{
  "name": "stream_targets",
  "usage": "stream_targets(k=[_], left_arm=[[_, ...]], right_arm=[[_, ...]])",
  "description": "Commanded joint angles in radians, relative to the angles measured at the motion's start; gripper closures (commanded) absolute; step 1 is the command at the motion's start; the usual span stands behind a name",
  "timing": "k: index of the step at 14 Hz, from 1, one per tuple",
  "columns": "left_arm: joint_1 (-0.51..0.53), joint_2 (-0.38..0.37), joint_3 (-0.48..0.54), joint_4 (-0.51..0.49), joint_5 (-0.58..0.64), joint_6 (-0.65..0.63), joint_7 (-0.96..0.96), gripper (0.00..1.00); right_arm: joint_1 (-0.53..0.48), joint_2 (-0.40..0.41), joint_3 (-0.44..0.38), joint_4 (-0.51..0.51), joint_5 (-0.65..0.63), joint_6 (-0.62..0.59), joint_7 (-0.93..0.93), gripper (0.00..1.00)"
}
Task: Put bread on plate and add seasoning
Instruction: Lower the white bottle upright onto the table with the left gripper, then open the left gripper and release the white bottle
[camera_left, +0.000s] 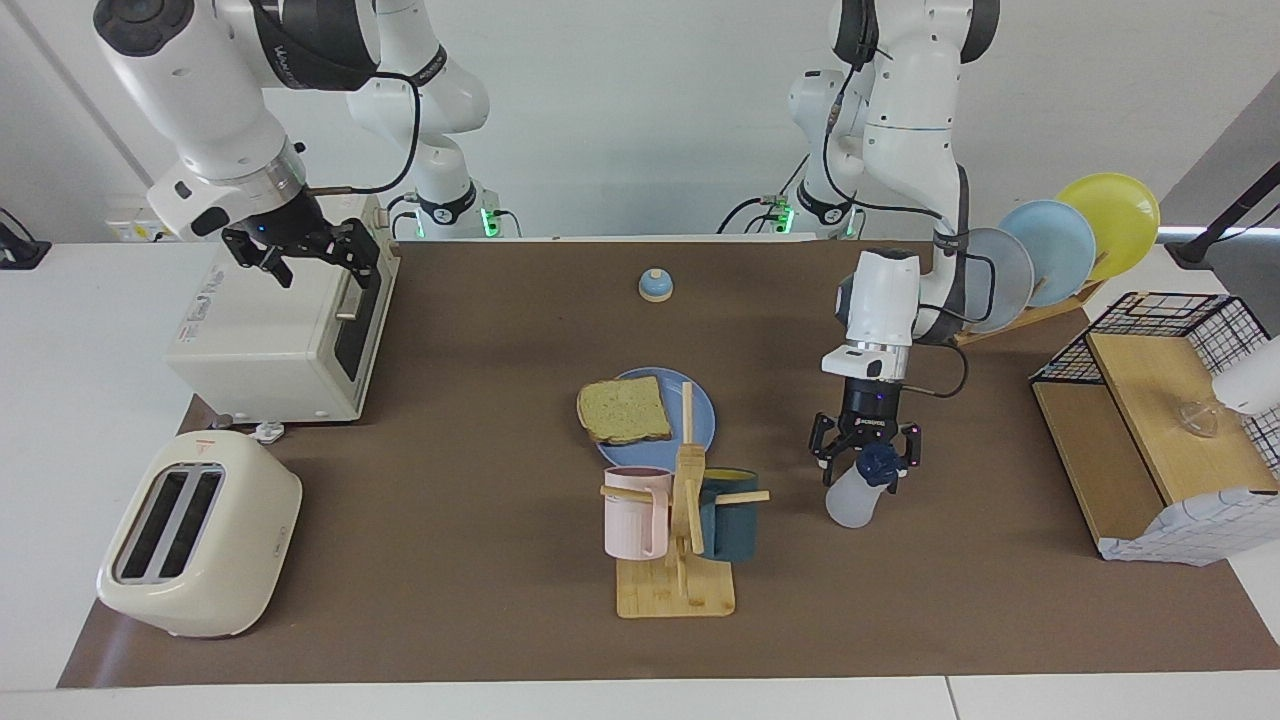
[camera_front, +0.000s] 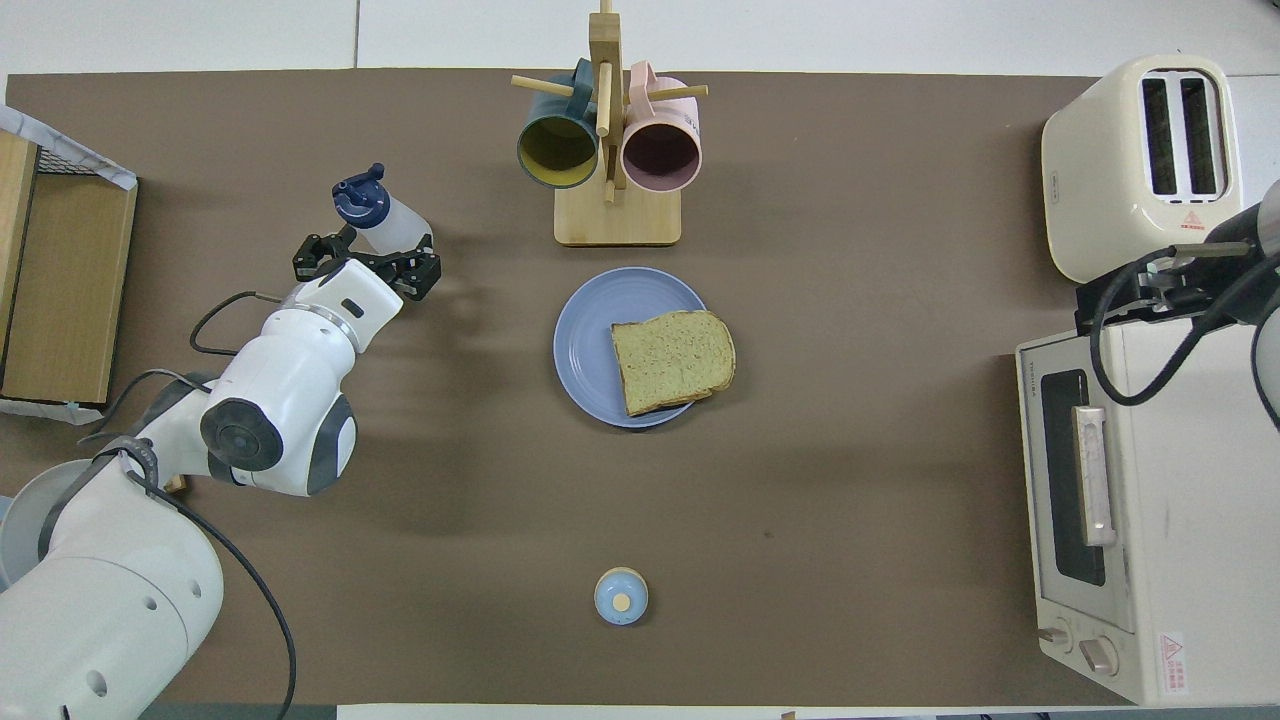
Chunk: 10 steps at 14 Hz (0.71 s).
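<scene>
the left gripper (camera_left: 866, 462) is hanging with its jaws spread wide on either side of the seasoning (camera_left: 853, 497), gripping nothing; the bottle is standing on the brown mat (camera_left: 480, 420) toward the left arm's end of the table, its navy cap poking up between the open fingers and its body leaning a little. just beside it toward the middle, a wooden mug tree (camera_left: 683, 540) is carrying a pink mug (camera_left: 634, 511) and a teal mug (camera_left: 729, 514) near the mat's edge farthest from the robots, and its post is cutting across part of the plate (camera_left: 699, 412) in the facing view. the bread (camera_left: 624, 410) is lying on that plate at the mat's centre, overhanging the rim toward the right arm's end. a small bell (camera_left: 655, 285) is sitting near the mat's edge closest to the robots. the right gripper (camera_left: 305, 250) is waiting, fingers apart and holding nothing, over the toaster oven (camera_left: 270, 340), with a toaster (camera_left: 195, 535) at that corner. a plate rack (camera_left: 1060, 245) and a wire shelf (camera_left: 1150, 420) are standing at the left arm's end, the shelf cut off by the frame. white tabletop is showing around the mat, with a pale wall at the back.
</scene>
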Motion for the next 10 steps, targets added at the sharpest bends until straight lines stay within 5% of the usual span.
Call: stream_targets(k=[1,10], left_arm=[[-0.005,-0.067,0.01,-0.093,0.016,0.015,0.008,0.0],[-0.064,-0.296,0.008,-0.304,0.014,0.013,-0.015,0.0]], right_arm=[[-0.02,-0.018,0.009,-0.018,0.003,0.0,-0.021,0.0],[-0.012,-0.018,0.011,-0.018,0.001,0.002,-0.021,0.0]])
